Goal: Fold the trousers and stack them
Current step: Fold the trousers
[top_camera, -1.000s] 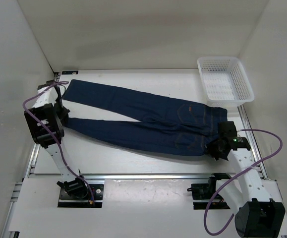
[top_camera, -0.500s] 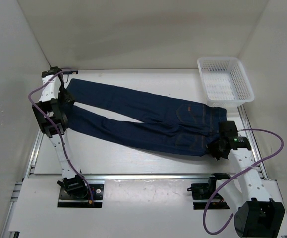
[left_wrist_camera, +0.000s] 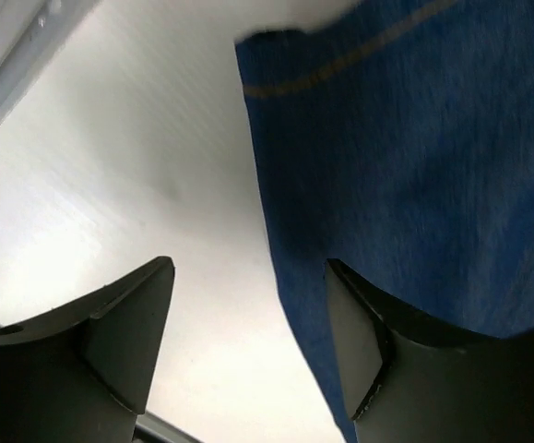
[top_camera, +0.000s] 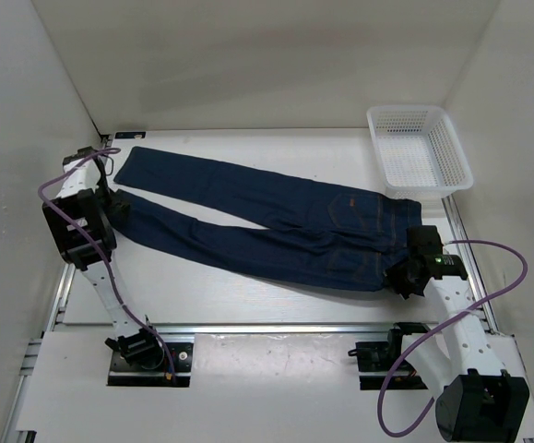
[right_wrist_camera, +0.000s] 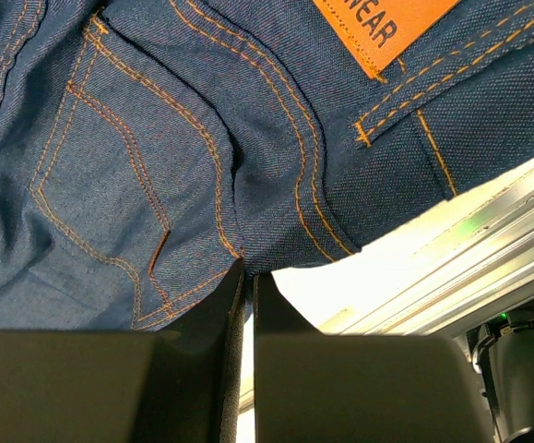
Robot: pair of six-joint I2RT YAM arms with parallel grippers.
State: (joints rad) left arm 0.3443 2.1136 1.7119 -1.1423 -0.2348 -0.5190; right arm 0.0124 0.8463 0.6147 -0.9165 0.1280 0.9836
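Currently, no fold has been made: the trousers (top_camera: 276,226) lie flat and at full length across the bench (top_camera: 202,291). The back pockets face up, the legs run to the left and part slightly, and the waistband sits at the right just short of the white basket (top_camera: 420,148). Check the right hand (right_wrist_camera: 245,269): its fingers are pressed together at the near corner of the waistband, below the leather patch, and appear to pinch the denim edge there. Check the left hand (left_wrist_camera: 248,272): its fingers stand apart, low over the bench at the hem of the near leg. The leg's side edge lies between them, and nothing is gripped. You should judge the task to be at its start. Remaining steps, as a judgement: close the left hand on the hem, bring the legs over toward the waist, repeat until the pair is compact, then set it down as a stack. You cannot tell from these views where the stack belongs.
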